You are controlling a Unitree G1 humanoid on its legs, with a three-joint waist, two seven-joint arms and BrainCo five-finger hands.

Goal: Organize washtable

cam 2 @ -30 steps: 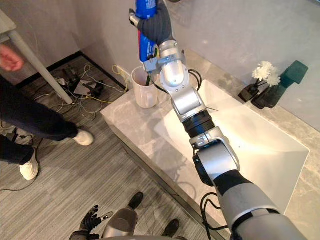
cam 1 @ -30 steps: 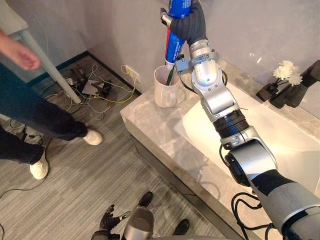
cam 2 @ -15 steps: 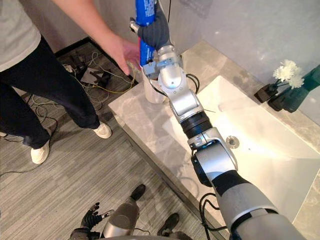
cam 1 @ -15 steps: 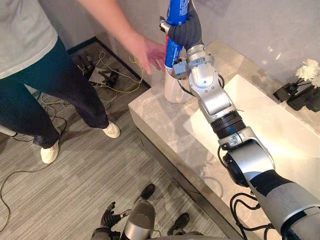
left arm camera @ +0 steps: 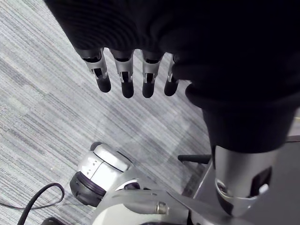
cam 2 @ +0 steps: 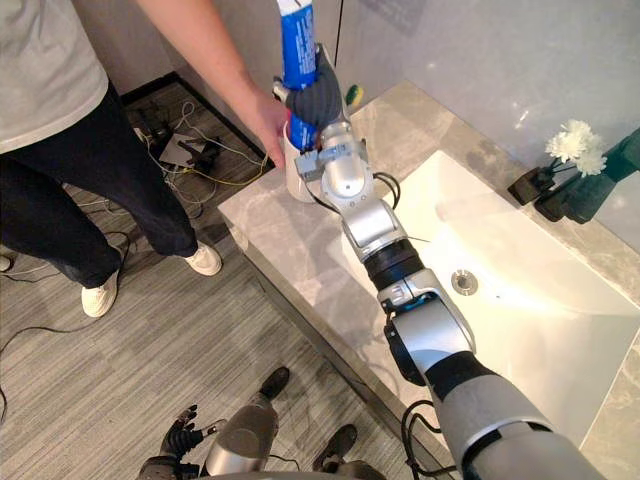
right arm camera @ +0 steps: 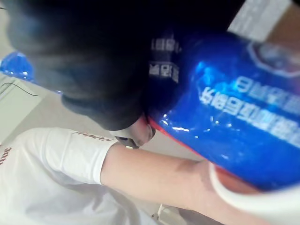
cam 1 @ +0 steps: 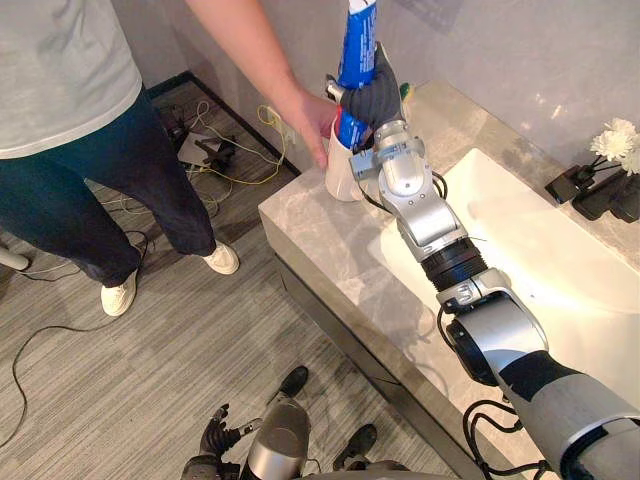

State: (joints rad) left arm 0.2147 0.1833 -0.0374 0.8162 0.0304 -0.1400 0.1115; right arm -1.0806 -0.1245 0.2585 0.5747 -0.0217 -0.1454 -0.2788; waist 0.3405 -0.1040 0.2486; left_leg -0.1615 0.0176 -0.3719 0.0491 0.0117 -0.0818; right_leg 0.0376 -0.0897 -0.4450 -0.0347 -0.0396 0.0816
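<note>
Blue white-lettered tube (cam 1: 356,48) in right hand (cam 1: 376,95), at white cup (cam 1: 340,176).

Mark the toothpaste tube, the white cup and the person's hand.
toothpaste tube (cam 1: 356,40), left eye view, blue body above the fingers.
white cup (cam 1: 338,180), left eye view, outer wall.
person's hand (cam 1: 316,115), left eye view, middle of the hand.

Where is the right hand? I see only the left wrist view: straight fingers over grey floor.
Observer: The right hand is curled round a blue toothpaste tube, held upright with its lower end at the mouth of a white cup.
Operator: Is anything close to that cup?
Observer: Yes, a person's hand is right beside its rim, at the corner of the marble counter.
</note>
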